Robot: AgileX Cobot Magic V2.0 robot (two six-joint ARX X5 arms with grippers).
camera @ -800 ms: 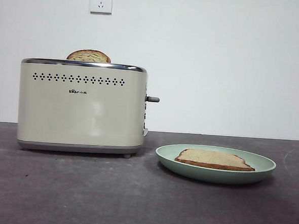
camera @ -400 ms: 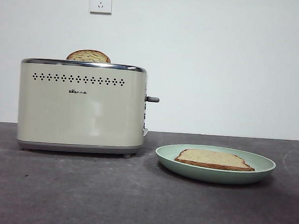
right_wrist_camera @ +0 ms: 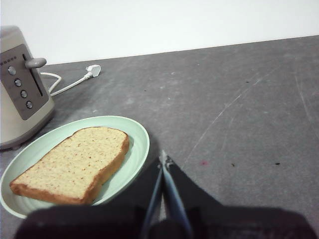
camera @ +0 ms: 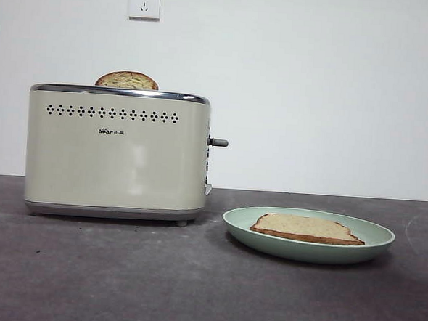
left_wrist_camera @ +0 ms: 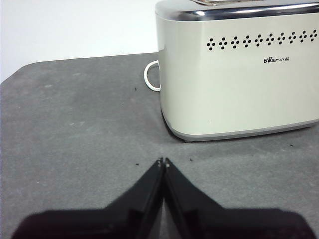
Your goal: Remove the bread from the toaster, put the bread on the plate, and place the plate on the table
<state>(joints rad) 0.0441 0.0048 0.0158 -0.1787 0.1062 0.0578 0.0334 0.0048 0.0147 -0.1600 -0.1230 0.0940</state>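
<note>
**Bread on the plate, plate on the table**

We see the bread (camera: 308,228) lying flat inside the plate (camera: 236,221), which rests on the table (camera: 119,286) just beside the toaster (camera: 116,154), on its lever side. We judge the placement as the finished layout: the slice sits within the raised rim so it cannot slide off, and the plate is set apart from the toaster so nothing blocks it. A darker, domed slice (camera: 127,80) pokes up from the toaster slot; it is not the one the task concerns.

Our left end effector (left_wrist_camera: 163,161) hangs low over the table in front of the toaster, its jaws pressed together and holding nothing. Our right end effector (right_wrist_camera: 163,158) sits near the plate's rim without touching it, its jaws likewise closed tip to tip and empty. A white power cord (right_wrist_camera: 70,82) trails behind the toaster. With both arms clear, we judge little or nothing remains to do.
</note>
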